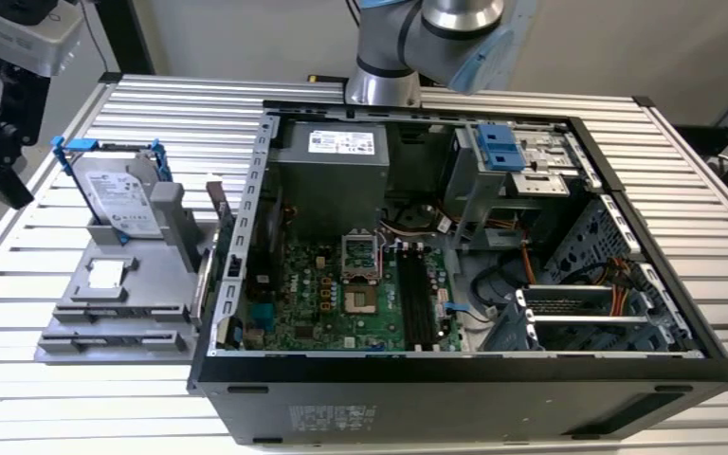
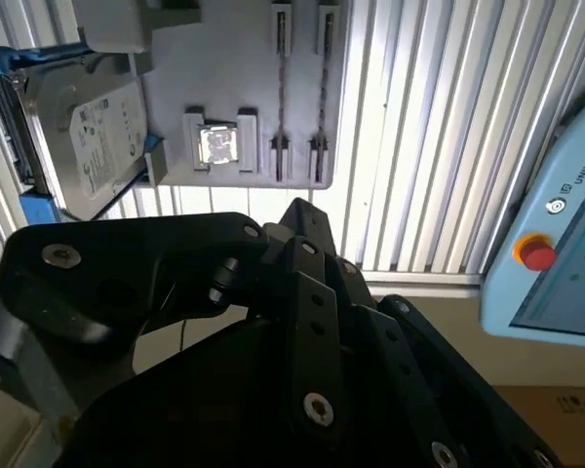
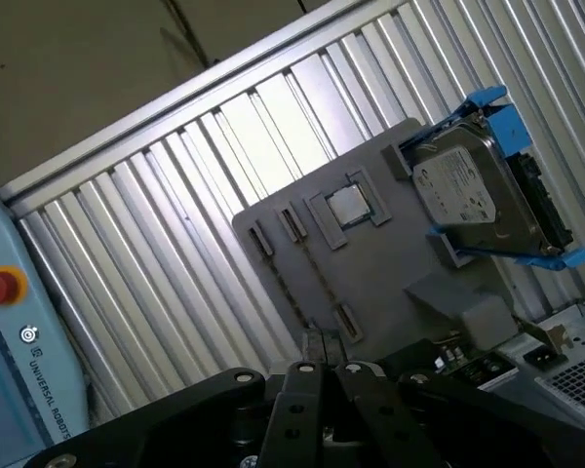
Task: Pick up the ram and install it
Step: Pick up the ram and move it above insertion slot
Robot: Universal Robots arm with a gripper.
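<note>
On the ribbed aluminium table (image 1: 681,142), largest item first: one open black steel computer case (image 1: 465,393) lying on its side, with the green motherboard (image 1: 326,303) exposed and its long black memory slots (image 1: 417,299) apparently vacant. Just beside it, toward the exterior view's left: one grey moulded parts fixture (image 1: 149,284), carrying a silver hard drive in a blue frame (image 1: 121,194) propped upright. Next, the black linkage gripper (image 1: 12,190), hanging by the table's edge, well apart from the ram. In the first wrist view its jaws read as clenched, tips together, grasping nothing. Then the ram (image 1: 221,210): two thin dark sticks that appear to stand on edge in the fixture's long slotted holders, untouched. Smallest, one square silver processor chip (image 1: 106,275), seated in the fixture. Hazards for your judgement: each stick sits in a slotted holder, so a skewed approach could strike the holder or topple it, and clenched jaws would push it rather than grip it.
</note>
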